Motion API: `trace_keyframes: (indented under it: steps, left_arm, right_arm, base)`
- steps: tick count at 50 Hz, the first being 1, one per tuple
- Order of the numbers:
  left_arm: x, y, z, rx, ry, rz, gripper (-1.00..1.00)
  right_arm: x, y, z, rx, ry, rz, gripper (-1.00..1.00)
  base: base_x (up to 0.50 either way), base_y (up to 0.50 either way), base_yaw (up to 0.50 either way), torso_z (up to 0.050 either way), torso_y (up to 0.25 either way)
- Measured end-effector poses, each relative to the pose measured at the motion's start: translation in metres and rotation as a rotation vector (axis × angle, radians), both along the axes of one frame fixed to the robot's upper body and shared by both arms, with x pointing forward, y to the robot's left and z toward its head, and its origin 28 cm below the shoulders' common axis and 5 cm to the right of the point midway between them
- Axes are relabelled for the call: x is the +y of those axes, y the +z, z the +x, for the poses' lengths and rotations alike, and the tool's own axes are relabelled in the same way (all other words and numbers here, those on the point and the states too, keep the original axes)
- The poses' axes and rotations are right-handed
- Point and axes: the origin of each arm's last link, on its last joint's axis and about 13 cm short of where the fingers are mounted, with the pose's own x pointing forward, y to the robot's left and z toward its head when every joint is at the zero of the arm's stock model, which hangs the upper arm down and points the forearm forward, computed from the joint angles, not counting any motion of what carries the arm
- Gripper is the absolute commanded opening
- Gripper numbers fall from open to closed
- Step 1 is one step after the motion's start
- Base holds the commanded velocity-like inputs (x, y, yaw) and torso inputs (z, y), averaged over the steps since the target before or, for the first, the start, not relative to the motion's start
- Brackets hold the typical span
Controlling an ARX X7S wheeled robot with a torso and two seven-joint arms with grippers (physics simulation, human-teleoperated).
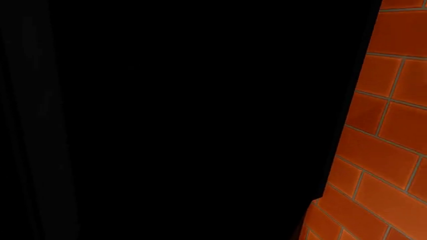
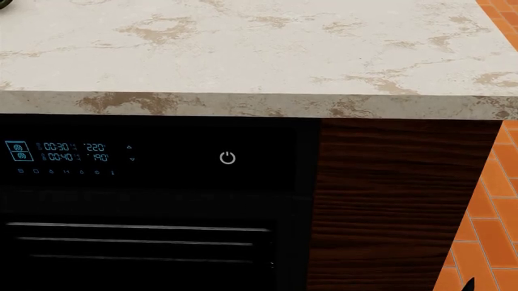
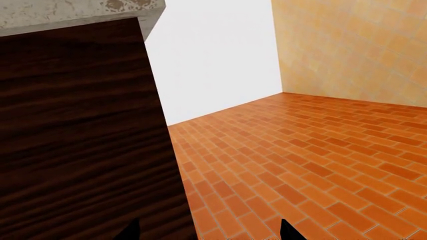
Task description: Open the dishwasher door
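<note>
The dishwasher door (image 2: 154, 200) is a glossy black front under the marble counter, at the left of the head view. It has a cyan readout (image 2: 60, 151), a white power symbol (image 2: 227, 157) and a broad black bar handle (image 2: 137, 242) low down. The door looks shut. The left wrist view is almost filled by a black surface (image 1: 187, 120); the left gripper's fingers cannot be made out against it. My right gripper (image 3: 209, 232) is open and empty, its fingertips (image 3: 288, 231) wide apart beside the brown wood-grain panel (image 3: 73, 140), over the floor.
The marble countertop (image 2: 259, 48) overhangs the door and the dark brown wood-grain cabinet panel (image 2: 396, 200) to its right. Orange brick floor (image 2: 489, 230) lies right of the cabinet and shows in both wrist views (image 3: 320, 165) (image 1: 387, 125). A tan wall (image 3: 353, 45) stands beyond.
</note>
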Motion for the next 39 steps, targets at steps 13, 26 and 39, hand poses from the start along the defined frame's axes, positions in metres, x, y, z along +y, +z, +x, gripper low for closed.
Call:
trace_keyframes:
  steps: [13,26,39]
  left_arm:
    - [-0.001,-0.005,-0.013,0.053,0.033,-0.074,-1.00]
    - [-0.003,-0.011,-0.027,0.094,0.061,-0.118,-1.00]
    - [-0.004,-0.019,-0.039,0.101,0.065,-0.129,-1.00]
  right_arm:
    - [0.000,-0.001,0.001,0.000,0.000,0.002,1.00]
    - [0.000,-0.002,0.001,0.003,0.000,0.003,1.00]
    - [0.001,-0.003,0.001,0.005,0.000,0.002,1.00]
  base:
    - [0.01,0.00,0.00,-0.004,0.000]
    - [0.01,0.00,0.00,-0.004,0.000]
    - [0.01,0.00,0.00,-0.004,0.000]
